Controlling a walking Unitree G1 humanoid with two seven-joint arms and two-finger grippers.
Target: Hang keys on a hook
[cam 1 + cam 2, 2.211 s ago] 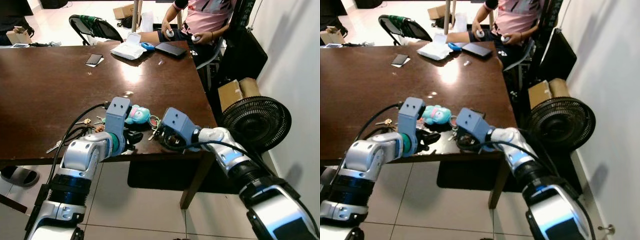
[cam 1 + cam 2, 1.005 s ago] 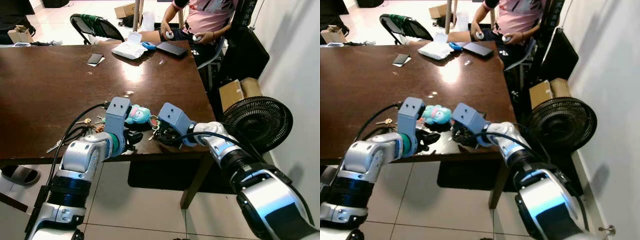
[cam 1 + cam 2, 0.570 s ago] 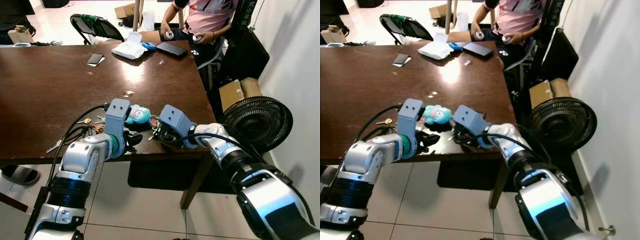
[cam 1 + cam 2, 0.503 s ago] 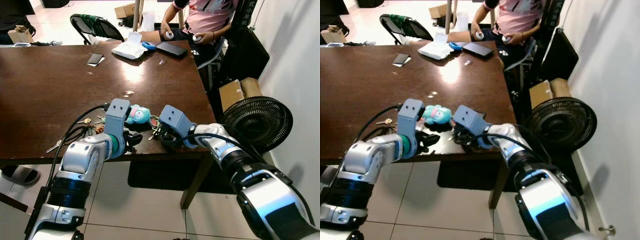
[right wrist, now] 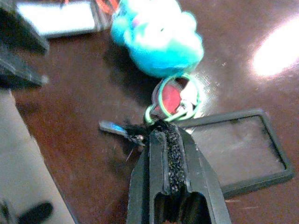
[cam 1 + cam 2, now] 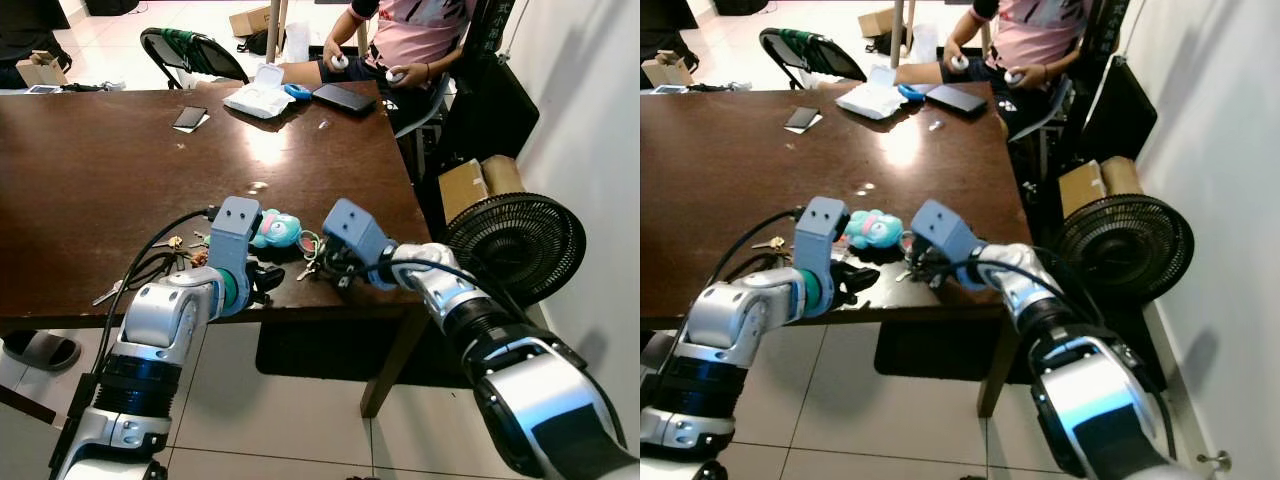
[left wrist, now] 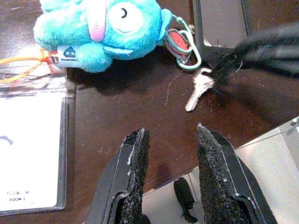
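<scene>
Right gripper (image 5: pixel 164 135): fingers pressed together at the green ring (image 5: pixel 174 105), apparently pinching the keys (image 7: pixel 198 88) for lifting.
Left gripper (image 7: pixel 170 144): fingers apart, hovering near the plush (image 7: pixel 100 28).

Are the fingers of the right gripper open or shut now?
Shut. The right gripper has its fingers pressed together, tips at the green ring beside the key.

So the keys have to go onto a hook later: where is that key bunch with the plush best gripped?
Probably by the green carabiner ring, from above: it lies flat between the teal plush and the loose key, leaving the ring's loop free.
</scene>
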